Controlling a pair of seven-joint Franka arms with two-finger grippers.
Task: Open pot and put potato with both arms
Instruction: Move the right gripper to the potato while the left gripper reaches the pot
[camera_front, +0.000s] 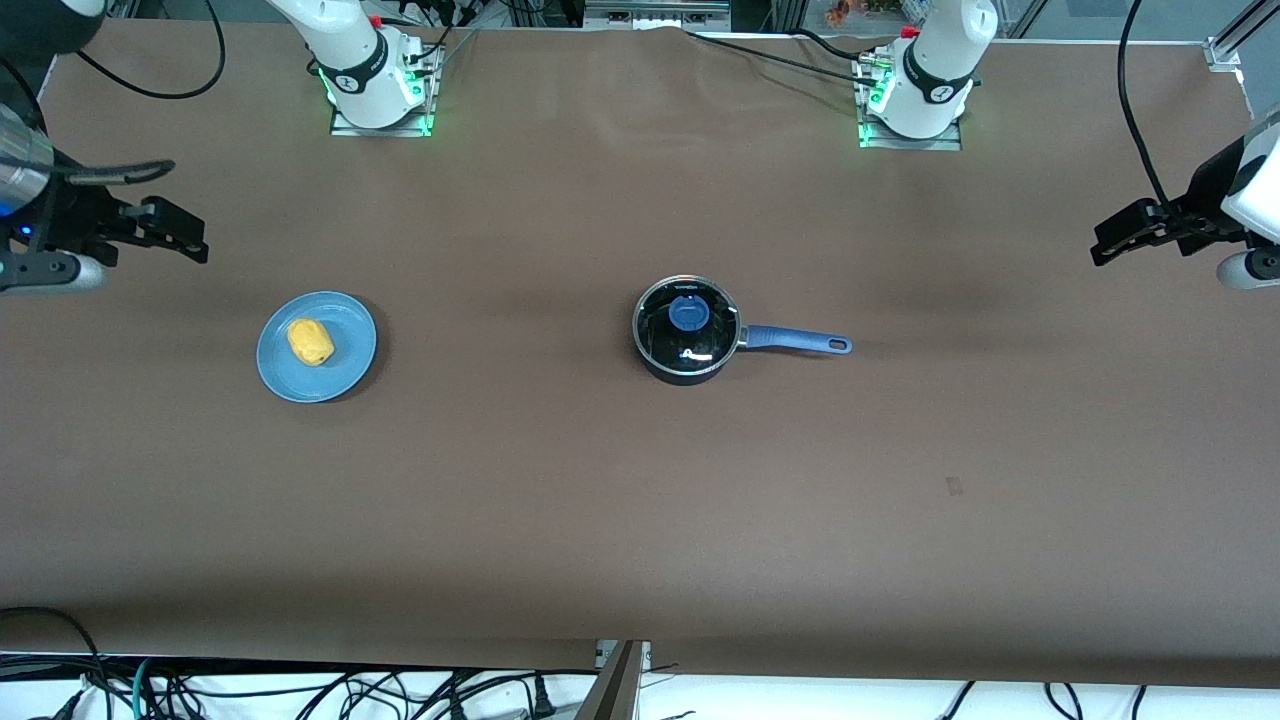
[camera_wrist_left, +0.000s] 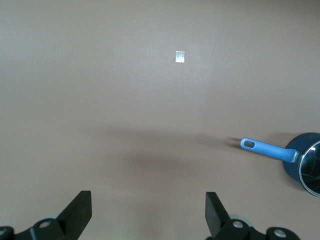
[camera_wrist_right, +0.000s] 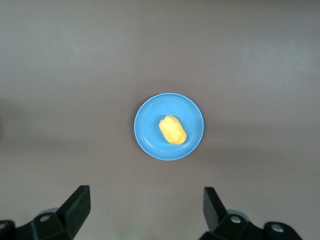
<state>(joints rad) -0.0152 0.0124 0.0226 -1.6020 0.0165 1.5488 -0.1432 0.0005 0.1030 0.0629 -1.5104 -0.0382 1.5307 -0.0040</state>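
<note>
The black pot (camera_front: 690, 330) stands mid-table with its glass lid and blue knob (camera_front: 689, 313) on; its blue handle (camera_front: 797, 340) points toward the left arm's end. In the left wrist view the handle (camera_wrist_left: 265, 148) and part of the pot (camera_wrist_left: 305, 162) show. The yellow potato (camera_front: 310, 341) lies on a light-blue plate (camera_front: 350, 365) toward the right arm's end; the right wrist view shows the potato (camera_wrist_right: 172, 129) on the plate (camera_wrist_right: 147, 125). My left gripper (camera_front: 1105, 243) (camera_wrist_left: 148, 212) is open and empty, high over the table's left-arm end. My right gripper (camera_front: 190, 240) (camera_wrist_right: 146, 210) is open and empty, high over the right-arm end.
A small pale mark (camera_front: 954, 486) (camera_wrist_left: 180, 57) is on the brown table nearer the front camera than the pot's handle. The arm bases (camera_front: 380, 80) (camera_front: 915, 95) stand along the table's robot edge. Cables hang past the table's edges.
</note>
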